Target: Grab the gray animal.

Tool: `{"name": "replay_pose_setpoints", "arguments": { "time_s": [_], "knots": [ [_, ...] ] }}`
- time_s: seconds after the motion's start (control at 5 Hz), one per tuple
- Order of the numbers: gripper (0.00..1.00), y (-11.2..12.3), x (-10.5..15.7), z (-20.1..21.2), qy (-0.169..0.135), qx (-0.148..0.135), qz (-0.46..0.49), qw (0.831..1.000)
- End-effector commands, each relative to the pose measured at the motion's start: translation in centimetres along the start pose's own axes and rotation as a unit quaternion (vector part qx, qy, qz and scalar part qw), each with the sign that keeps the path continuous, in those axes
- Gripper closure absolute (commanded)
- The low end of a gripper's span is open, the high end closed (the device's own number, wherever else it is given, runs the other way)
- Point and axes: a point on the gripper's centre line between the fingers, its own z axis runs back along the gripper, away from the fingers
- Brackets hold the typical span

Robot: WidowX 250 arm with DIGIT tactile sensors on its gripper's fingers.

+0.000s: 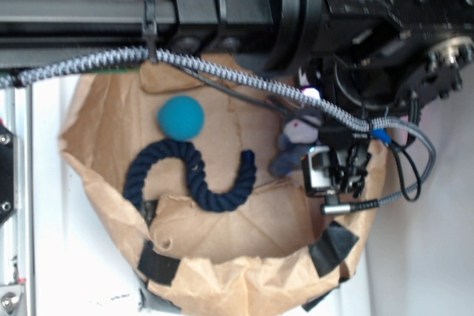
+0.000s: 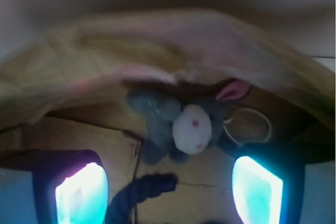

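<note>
A: Tool (image 2: 170, 192) state?
B: Fingers (image 2: 83, 195) spread wide, gripping nothing.
A: Gray animal (image 2: 181, 127) position?
B: Just ahead of the tool, centred between its fingers, untouched, lying on brown paper (image 1: 244, 257); rope (image 2: 139, 195) end nearer.

Teal ball (image 1: 181, 117) touching navy rope (image 1: 194, 176) inside crumpled brown paper bag (image 1: 244, 275).

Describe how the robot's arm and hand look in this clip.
The arm is black, blocky metal with visible screws. A black-and-white braided cable runs along it, beside thinner black wires. The hand is black with a silvery metal part. In the wrist view, its two fingers glow pale cyan.
</note>
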Motion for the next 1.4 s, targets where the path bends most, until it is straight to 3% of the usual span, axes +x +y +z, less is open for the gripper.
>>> {"name": "replay_pose_setpoints", "arguments": {
  "time_s": [0.0,0.2,0.8,1.0,1.2],
  "knots": [
    [0.0,1.1,0.9,0.3,-0.064,0.044,0.004,0.997],
    [0.0,0.3,0.2,-2.1,-0.045,0.047,-0.019,0.998],
    [0.0,-3.0,1.1,-7.6,-0.052,0.074,-0.015,0.996],
    [1.0,-3.2,1.6,-8.0,-0.057,0.079,-0.006,0.995],
    [1.0,-3.3,1.9,-8.0,-0.06,0.079,-0.008,0.995]
  ]
}}
